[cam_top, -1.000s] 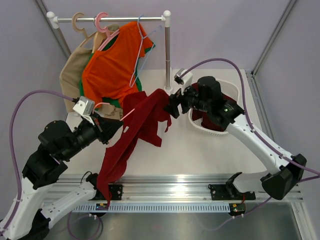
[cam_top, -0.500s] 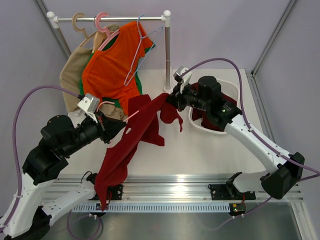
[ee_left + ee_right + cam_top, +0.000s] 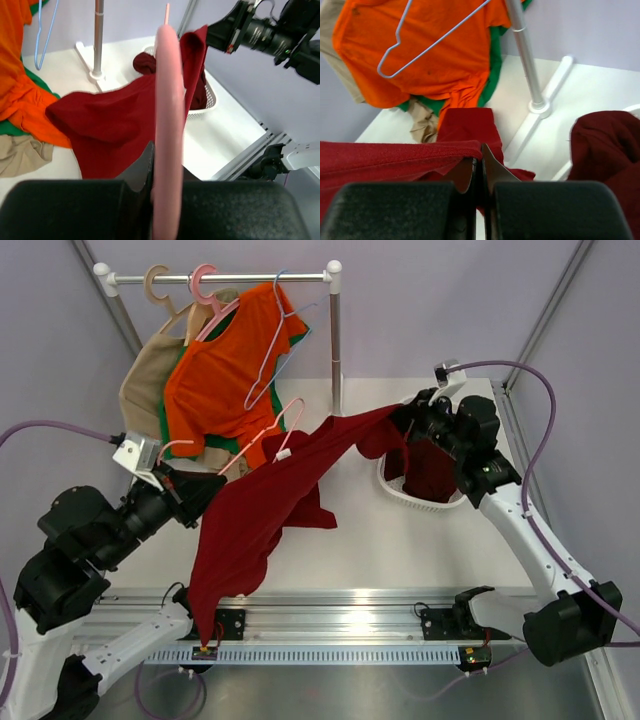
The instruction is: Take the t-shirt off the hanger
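**ENTRY: shirt-off-hanger, 2 arms**

1. L gripper: closed on the hanger. The pink wire is clamped between the jaws, and a hanger arm points away from the fingertips toward the rack.
2. R gripper: closed, pinching 1 edge of the t-shirt.
3. t-shirt: strung from the R fingertips across to just below the L gripper, then droops past the near edge of the table. You cannot tell whether a hanger arm is inside the cloth.
4. basket: under the R gripper, w/ dark red cloth in it.
5. orange shirt & lavender hanger: just beyond the hanger arm.

**RISKS (est.)**

- a) If a hanger arm sits in the neck or sleeve, more R pull loads the thin wire. It may bend or twist out of your L grip.
- b) The R hold is a narrow pinch on a taut fold, so the cloth may slip & drop.
- c) The hanger arm is near the orange shirt, so an L-arm swing could snag it.
- d) The drooping tail may catch on the front rail if dragged.

**MARKINGS**

- No brand or legible text in any view.
- 1 small white tag beside the hanger, too small to read.
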